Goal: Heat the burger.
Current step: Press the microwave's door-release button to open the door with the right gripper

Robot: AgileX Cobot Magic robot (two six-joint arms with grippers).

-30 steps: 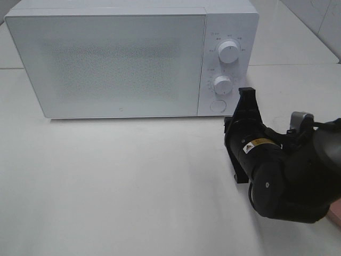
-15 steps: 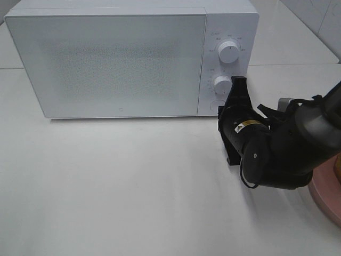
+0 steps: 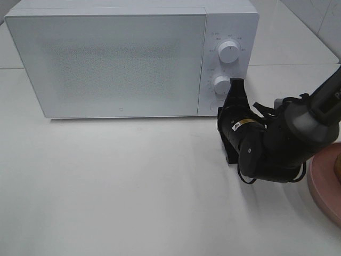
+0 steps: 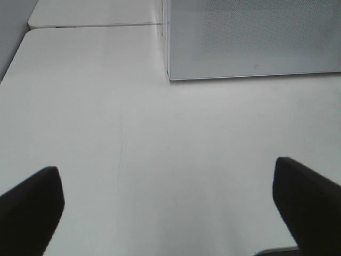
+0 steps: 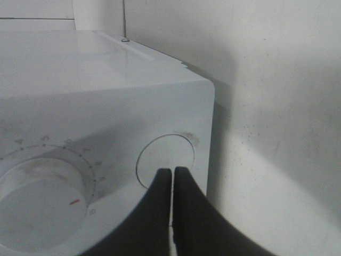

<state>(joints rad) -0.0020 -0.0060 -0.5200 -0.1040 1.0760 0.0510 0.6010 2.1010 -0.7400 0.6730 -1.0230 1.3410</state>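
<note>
Right arm (image 3: 277,144): glossy black rounded housings, with a lighter grey link (image 3: 297,120) behind them.
Label (image 3: 246,124): small yellow-and-white sticker on the wrist housing; print too small to read.
Cables (image 3: 262,109): thin black loops beside the wrist.
Right gripper (image 5: 173,172): two smooth black fingers tapering to narrow tips.
Left gripper (image 4: 165,176): two matte black fingers with blunt, rounded ends.

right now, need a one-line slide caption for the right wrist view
Shut right gripper aims its tips at the round button beside a dial on the white microwave.

Small printed markings around the microwave dial; a sticker label on the wrist housing.
</note>
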